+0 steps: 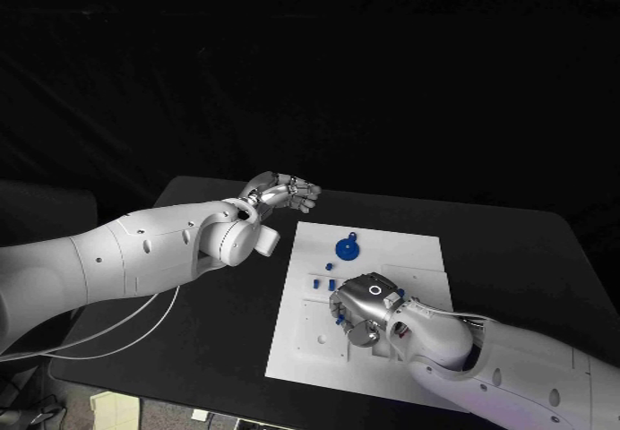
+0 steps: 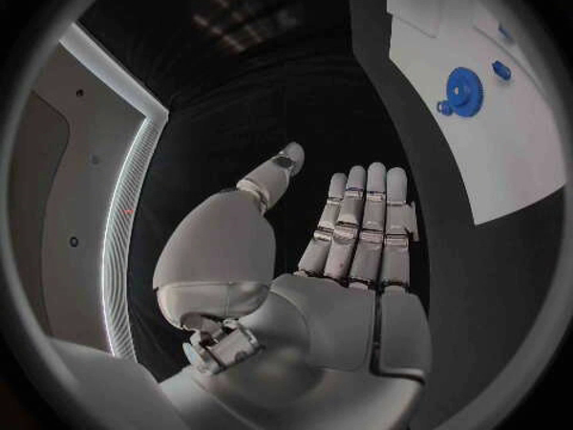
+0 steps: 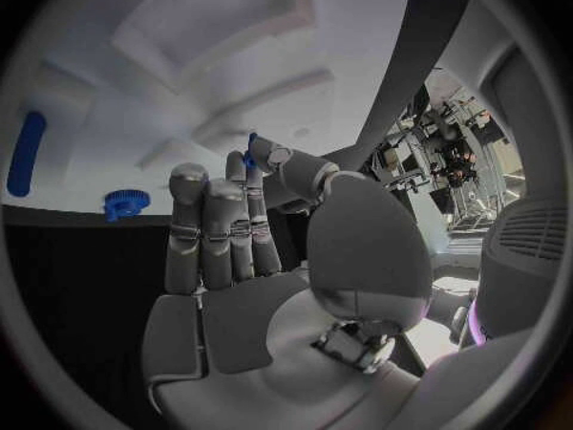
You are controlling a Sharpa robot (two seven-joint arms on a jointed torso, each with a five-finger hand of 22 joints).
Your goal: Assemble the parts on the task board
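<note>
- Nearest to us, our right hand [image 1: 365, 309] hangs over the near middle of the white board [image 1: 394, 244], with its back turned up in the head view.
- In the right wrist view the right hand's fingers [image 3: 213, 229] are curled in and close together, and the thumb bends in toward their tips; a small blue piece [image 3: 251, 150] sits between the thumb tip and a fingertip, so we read it as pinched there.
- In that same view a long blue peg [image 3: 25, 152] and a small blue gear [image 3: 124, 202] lie on the board beyond the fingers.
- Just past the right hand, toward the board's left part, we see several small blue pieces [image 1: 316, 283] on the white surface; their shapes are too small for us to tell.
- Farther up the board, near its far edge, lies the large blue round wheel [image 1: 348, 248] with a small knob at its rim.
- Farthest off, our left hand [image 1: 283, 192] hovers over the black table [image 1: 517, 251] beside the board's far left corner, well apart from every piece.
- In the left wrist view its fingers [image 2: 364, 225] lie straight and side by side, the thumb spread away from them, with nothing held.
</note>
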